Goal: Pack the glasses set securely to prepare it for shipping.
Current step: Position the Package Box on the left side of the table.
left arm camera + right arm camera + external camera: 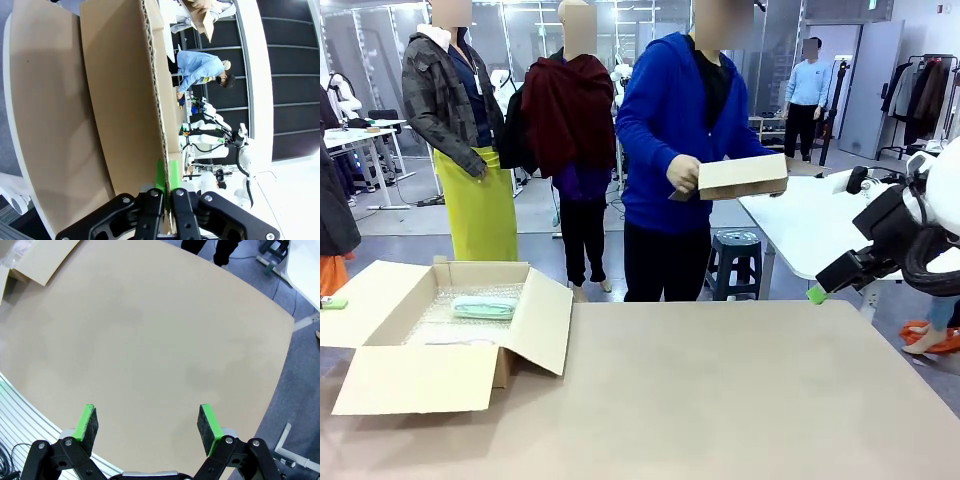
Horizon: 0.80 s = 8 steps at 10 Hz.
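A pale mint-green glasses case point(485, 307) lies on bubble wrap inside the open brown cardboard box point(470, 375) at the table's left. My left gripper point(330, 302) shows as a green pad at the picture's left edge, by the box's left flap. In the left wrist view, my left gripper point(167, 177) is shut on the corrugated edge of that flap point(125, 100). My right gripper point(817, 293) hangs at the table's far right edge. Its jaws stand wide open over bare table, with nothing between the fingers point(89, 421).
A person in a blue hoodie stands across the table holding a small flat cardboard box point(742, 176) in both hands. A white table point(800, 225) and a stool point(735, 250) stand behind. The brown tabletop point(740, 400) stretches to the right of the box, whose flap point(45, 260) reaches the right wrist view's corner.
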### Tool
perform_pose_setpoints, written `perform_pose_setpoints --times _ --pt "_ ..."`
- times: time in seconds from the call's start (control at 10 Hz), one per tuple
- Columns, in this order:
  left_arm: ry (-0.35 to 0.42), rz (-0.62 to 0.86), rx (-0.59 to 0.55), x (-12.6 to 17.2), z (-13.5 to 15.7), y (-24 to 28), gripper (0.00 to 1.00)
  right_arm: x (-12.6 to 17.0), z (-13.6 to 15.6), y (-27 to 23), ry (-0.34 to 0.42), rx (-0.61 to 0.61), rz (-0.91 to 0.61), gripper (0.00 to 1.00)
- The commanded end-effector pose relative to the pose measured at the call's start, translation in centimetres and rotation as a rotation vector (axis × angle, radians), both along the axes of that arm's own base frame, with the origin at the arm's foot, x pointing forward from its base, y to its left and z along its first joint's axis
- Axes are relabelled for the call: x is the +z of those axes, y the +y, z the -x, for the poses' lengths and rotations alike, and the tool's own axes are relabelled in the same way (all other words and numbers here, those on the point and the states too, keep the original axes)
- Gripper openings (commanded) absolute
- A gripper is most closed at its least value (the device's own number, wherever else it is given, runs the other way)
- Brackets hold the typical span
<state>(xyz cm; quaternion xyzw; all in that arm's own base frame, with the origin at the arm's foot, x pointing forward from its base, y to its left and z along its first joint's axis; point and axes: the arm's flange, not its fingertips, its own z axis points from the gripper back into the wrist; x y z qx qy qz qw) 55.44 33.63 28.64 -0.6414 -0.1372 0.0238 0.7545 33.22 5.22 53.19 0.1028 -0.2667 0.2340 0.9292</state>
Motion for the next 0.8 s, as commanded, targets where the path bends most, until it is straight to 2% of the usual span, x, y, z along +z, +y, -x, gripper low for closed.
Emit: perform_pose_setpoints --times 0.0,0.2,0.3,0.4,0.5,0.6,0.7 --pt "0.000 -0.004 0.004 0.26 0.28 0.38 0.02 0.03 -0.11 0.02 -0.012 0.003 0.004 1.00" --pt "0.000 -0.004 0.004 0.26 0.28 0.38 0.02 0.03 -0.11 0.02 -0.012 0.003 0.004 1.00" --pt "0.000 0.000 0.002 -0.02 0.08 0.12 0.40 0.03 -0.11 0.02 -0.012 0.003 0.004 1.00" --pt "0.002 -0.041 0.020 -0.15 0.12 -0.05 0.44 0.03 -0.11 0.02 -0.012 0.003 0.004 1.00" --pt "0.009 -0.073 0.032 -0.16 0.34 -0.13 0.82 0.03 -0.11 0.02 -0.012 0.003 0.004 1.00" --pt "0.005 -0.093 0.049 0.01 0.61 -0.10 0.86 0.03 -0.11 0.02 -0.012 0.003 0.004 1.00" --pt "0.004 -0.109 0.072 0.17 0.89 0.31 1.00 0.03 -0.11 0.02 -0.012 0.003 0.004 1.00"
